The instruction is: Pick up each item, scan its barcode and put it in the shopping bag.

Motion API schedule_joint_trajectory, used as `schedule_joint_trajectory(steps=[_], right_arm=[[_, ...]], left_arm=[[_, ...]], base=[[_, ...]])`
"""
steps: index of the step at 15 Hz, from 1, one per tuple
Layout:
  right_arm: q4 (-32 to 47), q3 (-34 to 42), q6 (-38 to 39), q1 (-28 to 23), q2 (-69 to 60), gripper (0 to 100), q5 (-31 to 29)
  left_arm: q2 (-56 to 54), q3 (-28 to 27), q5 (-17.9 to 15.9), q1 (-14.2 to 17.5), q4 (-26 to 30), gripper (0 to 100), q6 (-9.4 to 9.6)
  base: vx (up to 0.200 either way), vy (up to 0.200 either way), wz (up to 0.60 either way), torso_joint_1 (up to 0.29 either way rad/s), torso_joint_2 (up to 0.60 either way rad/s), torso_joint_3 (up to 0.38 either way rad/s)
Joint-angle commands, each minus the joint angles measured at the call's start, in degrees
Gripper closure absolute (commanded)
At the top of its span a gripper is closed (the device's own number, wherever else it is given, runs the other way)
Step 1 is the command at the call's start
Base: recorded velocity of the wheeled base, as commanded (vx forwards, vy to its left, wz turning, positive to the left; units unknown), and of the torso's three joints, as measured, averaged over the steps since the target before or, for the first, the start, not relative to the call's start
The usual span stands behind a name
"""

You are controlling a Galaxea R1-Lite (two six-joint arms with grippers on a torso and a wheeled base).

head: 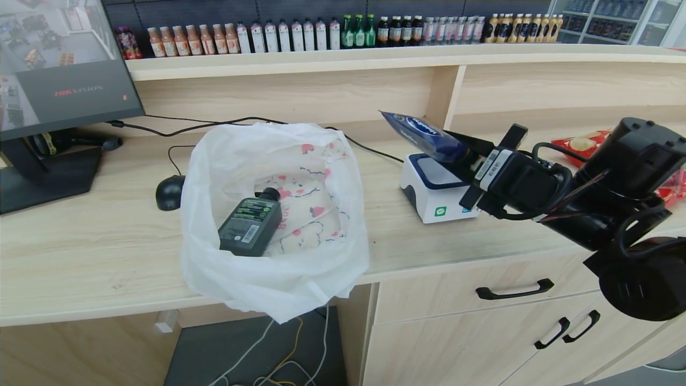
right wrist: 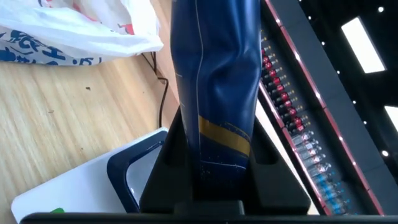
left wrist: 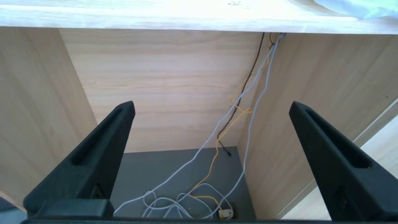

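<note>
My right gripper (head: 465,153) is shut on a dark blue pouch (head: 423,136) and holds it tilted just above the white barcode scanner (head: 435,192) on the counter. The pouch (right wrist: 217,87) rises between the black fingers (right wrist: 171,158), with the scanner (right wrist: 99,186) under it. A white shopping bag (head: 278,214) stands open at the counter's middle, with a dark bottle (head: 251,225) lying inside. My left gripper (left wrist: 211,162) hangs open below the countertop, in front of a wooden recess with loose cables.
A black mouse (head: 170,192) lies left of the bag, and a monitor (head: 59,69) stands at the far left. Red snack packets (head: 587,142) lie at the counter's right end. Bottles (head: 343,32) line the raised shelf behind. Drawers with black handles (head: 514,292) sit below.
</note>
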Motion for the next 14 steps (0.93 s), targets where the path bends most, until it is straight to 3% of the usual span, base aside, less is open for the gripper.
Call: schedule_joint_trajectory(steps=[1, 14], right_arm=[[-0.04, 0.17, -0.01, 0.06, 0.40, 100, 0.01], [-0.30, 2.46, -0.72, 0.68, 0.40, 100, 1.59]], left_arm=[[-0.02, 0.00, 0.01, 0.02, 0.00, 0, 0.00], [-0.02, 0.00, 0.01, 0.02, 0.00, 0, 0.00]], base=[[0.000, 0.000, 0.00, 0.000, 0.00, 0.000], [0.000, 0.000, 0.00, 0.000, 0.00, 0.000]])
